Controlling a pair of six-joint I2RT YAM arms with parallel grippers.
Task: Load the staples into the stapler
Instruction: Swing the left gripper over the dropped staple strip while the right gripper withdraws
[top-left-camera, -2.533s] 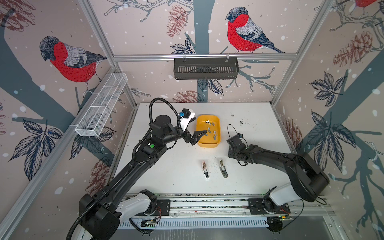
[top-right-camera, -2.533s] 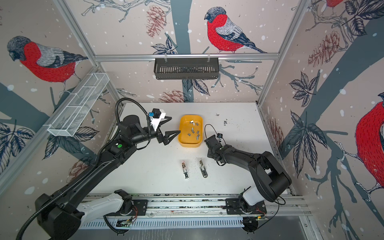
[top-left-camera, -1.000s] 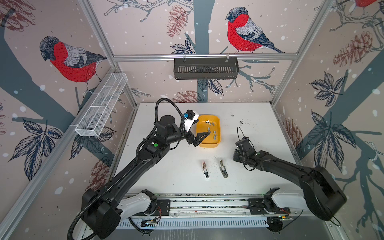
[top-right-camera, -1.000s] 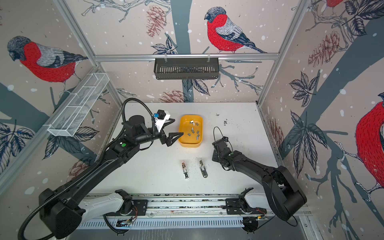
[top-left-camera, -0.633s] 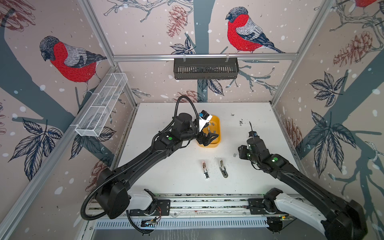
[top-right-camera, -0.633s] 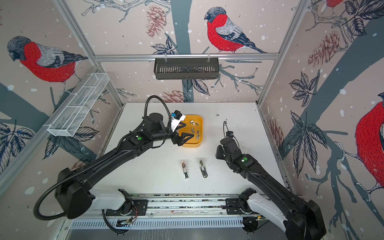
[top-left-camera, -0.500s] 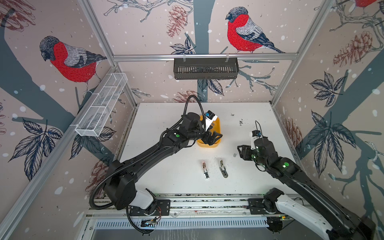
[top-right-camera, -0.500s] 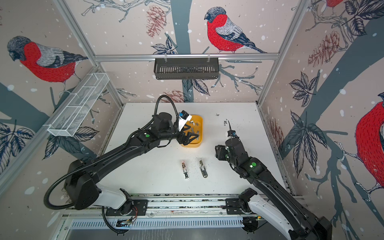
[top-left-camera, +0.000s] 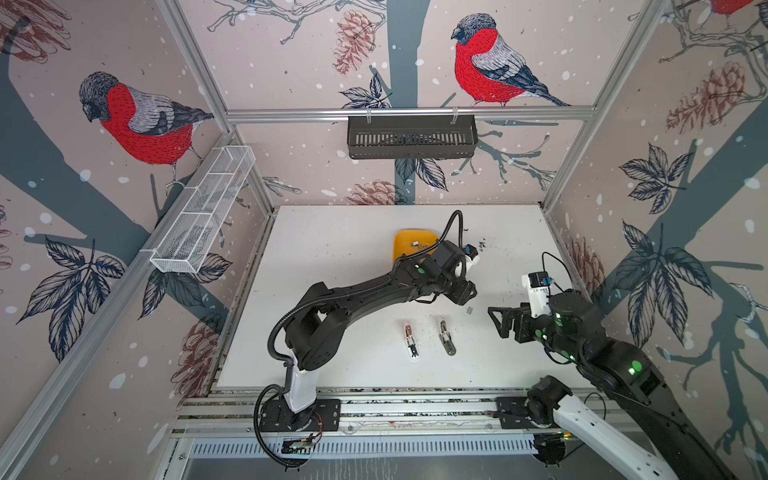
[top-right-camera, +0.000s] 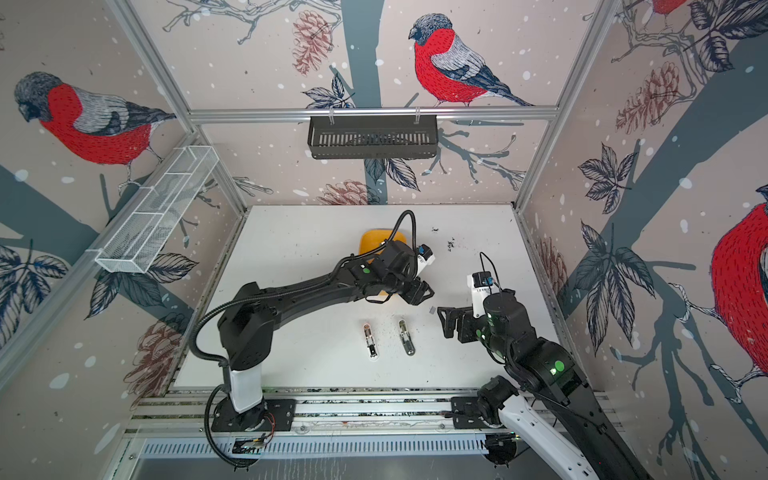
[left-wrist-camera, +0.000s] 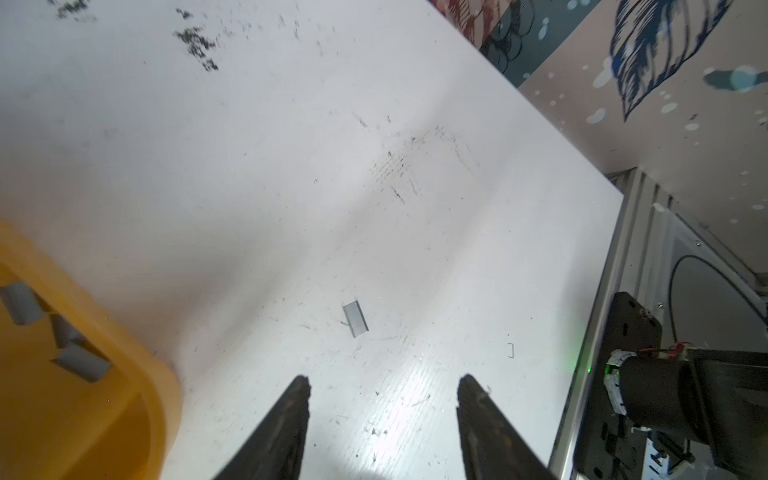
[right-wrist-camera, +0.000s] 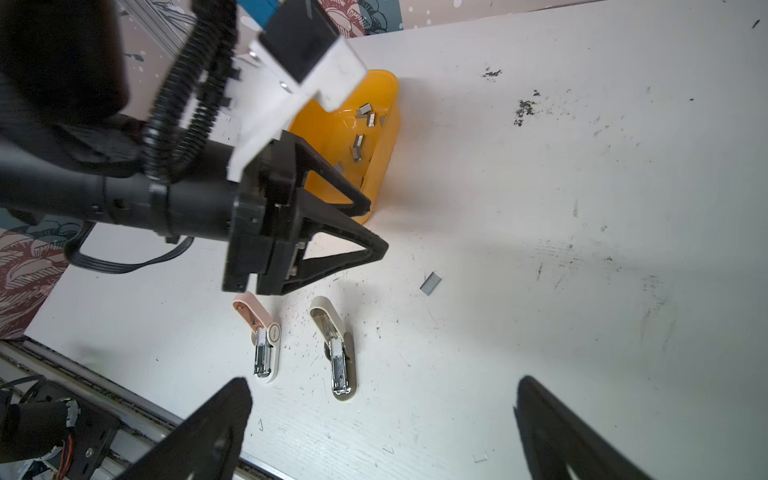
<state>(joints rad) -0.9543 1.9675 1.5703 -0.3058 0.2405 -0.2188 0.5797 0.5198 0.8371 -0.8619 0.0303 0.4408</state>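
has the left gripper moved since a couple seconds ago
Yes. The left gripper has swung from the left side of the tray across to its right front corner, near a loose staple strip.

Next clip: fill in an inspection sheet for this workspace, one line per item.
Surface: white table, scuffed, with black specks toward the back.
Job's things: pink stapler and beige stapler lie open, side by side; staples sit in the yellow tray; one strip lies loose on the table.
Clutter: single staples scattered near the front edge.
Grippers: left gripper open, empty, near the strip without touching it; right gripper open, empty.
Cables: left-wrist cable and right-wrist cable loop above the arms, off the table.
Surroundings: bird wallpaper; black basket on the back wall, wire rack on the left wall.
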